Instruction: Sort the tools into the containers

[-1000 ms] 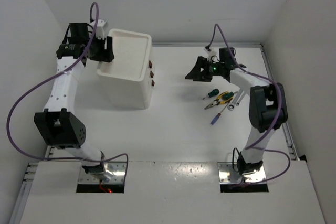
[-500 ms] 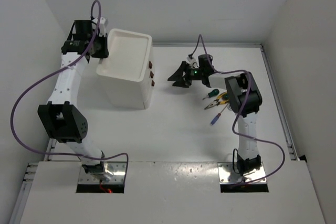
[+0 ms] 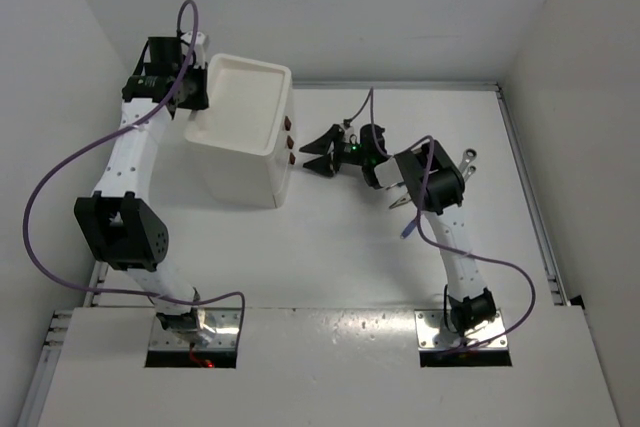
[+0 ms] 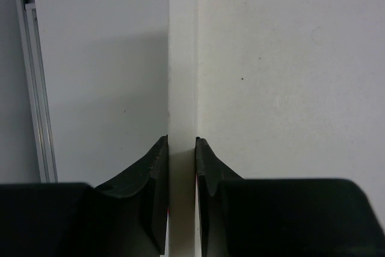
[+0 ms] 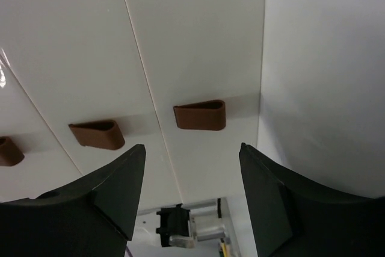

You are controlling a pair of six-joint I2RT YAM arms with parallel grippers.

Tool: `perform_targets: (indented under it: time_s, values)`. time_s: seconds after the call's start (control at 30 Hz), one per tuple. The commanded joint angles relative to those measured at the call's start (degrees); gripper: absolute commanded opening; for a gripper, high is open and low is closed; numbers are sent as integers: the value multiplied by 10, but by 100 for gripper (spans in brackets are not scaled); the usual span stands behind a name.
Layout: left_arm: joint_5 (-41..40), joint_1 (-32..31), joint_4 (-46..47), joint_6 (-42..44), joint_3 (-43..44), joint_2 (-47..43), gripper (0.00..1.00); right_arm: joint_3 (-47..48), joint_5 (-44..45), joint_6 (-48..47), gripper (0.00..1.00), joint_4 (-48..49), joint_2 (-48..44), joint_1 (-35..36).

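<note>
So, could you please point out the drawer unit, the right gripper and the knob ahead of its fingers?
drawer unit (image 3: 240,179): top view, near side wall.
right gripper (image 3: 312,159): top view, between fingertips.
knob (image 5: 200,115): right wrist view, its middle.

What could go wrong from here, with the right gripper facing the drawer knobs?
The left gripper pinches only the thin rim of the white plastic drawer unit; a drawer pull might slip that hold and drag the unit.
The open right gripper could miss the small brown knob.
The right arm crosses close by the blue-handled screwdriver and might sweep it.
</note>
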Motion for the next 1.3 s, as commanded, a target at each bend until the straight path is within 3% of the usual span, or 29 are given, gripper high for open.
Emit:
perform_targets:
  time_s: [0.0, 0.67, 0.77, 0.83, 0.97, 1.0, 1.27]
  values:
    - [25, -25, 5, 0, 15, 11, 0, 26, 27, 72, 65, 79, 18, 14]
    - [30, -25, 10, -5, 10, 21, 0, 50, 85, 85, 57, 32, 58, 56]
    - [30, -25, 10, -5, 10, 21, 0, 56, 56, 64, 70, 16, 63, 56]
    - [30, -25, 10, -5, 10, 21, 0, 51, 56, 51, 71, 1, 55, 56]
    - [30, -25, 10, -5, 10, 21, 0, 53, 73, 46, 52, -10, 58, 56]
    - [30, -25, 10, -5, 10, 21, 0, 59, 73, 52, 42, -5, 65, 56]
    - [30, -25, 10, -5, 5, 21, 0, 54, 73, 52, 10, 8, 70, 50]
